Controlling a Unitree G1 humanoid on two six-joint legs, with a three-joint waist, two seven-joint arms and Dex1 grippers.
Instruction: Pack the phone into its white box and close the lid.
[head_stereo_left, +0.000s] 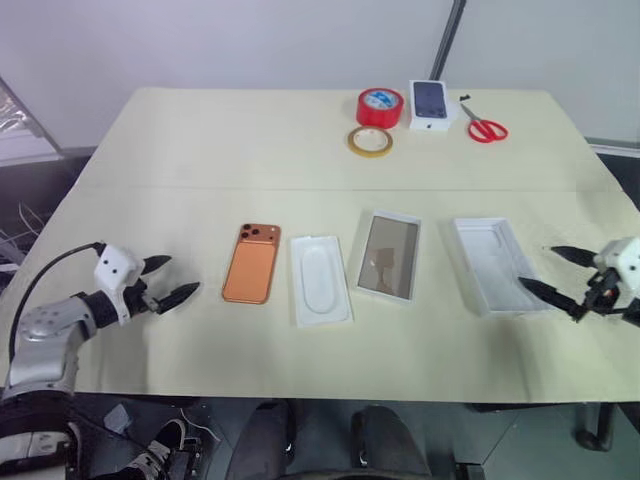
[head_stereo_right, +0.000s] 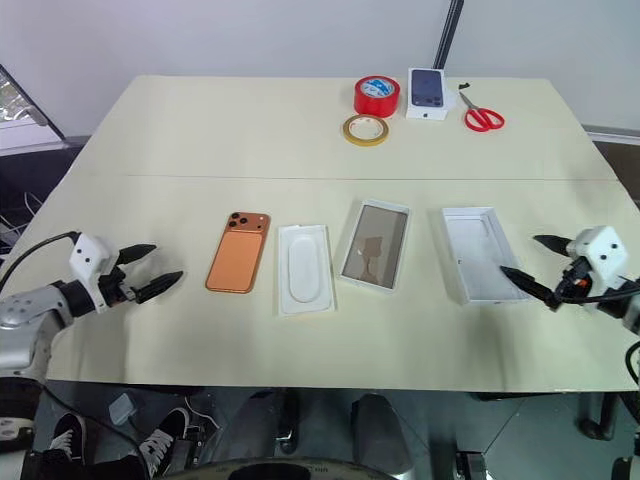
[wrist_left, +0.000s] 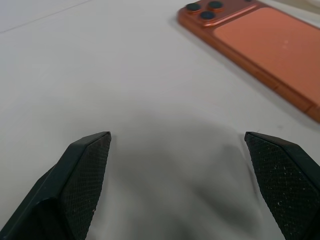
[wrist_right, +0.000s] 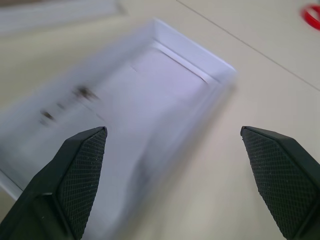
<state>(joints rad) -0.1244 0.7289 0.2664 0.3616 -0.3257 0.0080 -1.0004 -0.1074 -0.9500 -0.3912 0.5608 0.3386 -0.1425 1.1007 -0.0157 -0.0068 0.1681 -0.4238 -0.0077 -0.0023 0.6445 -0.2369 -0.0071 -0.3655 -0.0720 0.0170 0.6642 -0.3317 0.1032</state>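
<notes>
The copper-orange phone (head_stereo_left: 250, 263) lies back up on the table, left of centre, its lenses at the far end. A flat white insert (head_stereo_left: 320, 280) with an oval recess lies to its right. Beside that sits the white box (head_stereo_left: 388, 256), a shallow tray with a brownish floor, and further right the white lid (head_stereo_left: 493, 265) lies hollow side up. My left gripper (head_stereo_left: 182, 276) hovers open a short way left of the phone (wrist_left: 265, 45). At the lid's right edge my right gripper (head_stereo_left: 537, 266) is open, empty and aimed at the lid (wrist_right: 150, 100).
At the table's far side are a red tape roll (head_stereo_left: 380, 106), a yellow tape ring (head_stereo_left: 370, 141), a small white box picturing a dark phone (head_stereo_left: 431, 104) and red scissors (head_stereo_left: 486, 128). The table's front edge (head_stereo_left: 330, 395) runs just below the row of parts.
</notes>
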